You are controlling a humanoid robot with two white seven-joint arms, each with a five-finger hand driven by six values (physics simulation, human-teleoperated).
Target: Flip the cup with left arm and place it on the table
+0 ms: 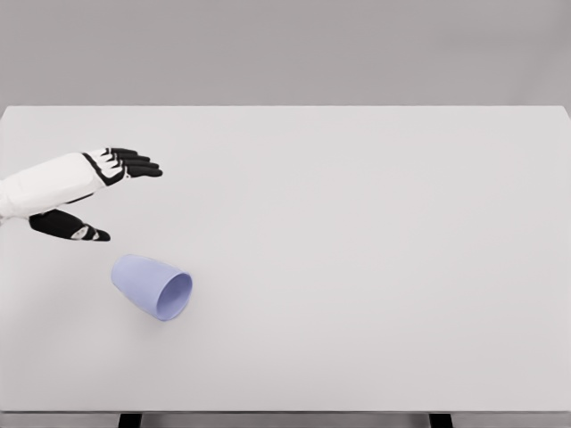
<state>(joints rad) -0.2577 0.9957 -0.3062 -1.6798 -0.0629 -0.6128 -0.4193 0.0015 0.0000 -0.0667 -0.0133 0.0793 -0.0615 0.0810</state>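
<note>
Here the pale lilac cup [152, 286] lies on its side on the white counter [357, 267], in the lower left of the frame. Its open mouth faces the lower right, toward the camera, so the oval rim and a little of the inner wall show; its closed base points to the upper left. The cup rests directly on the counter surface and nothing touches it.

The left hand [100, 192] reaches in from the left edge, in the middle left of the frame, above and a little to the left of the cup as the picture lies. The white forearm runs from the left edge toward the right and ends in black fingers [138, 164] that stretch out straight and close together, pointing right. The thumb [71, 226] sits apart from them, lower in the frame, also black, and points toward the lower right. The hand is released, with its fingers extended and grasping nothing. A clear strip of counter separates the thumb from the base of the cup, so the hand is near the cup but not in contact with it.

The counter fills most of the frame, against a plain grey background.
</note>
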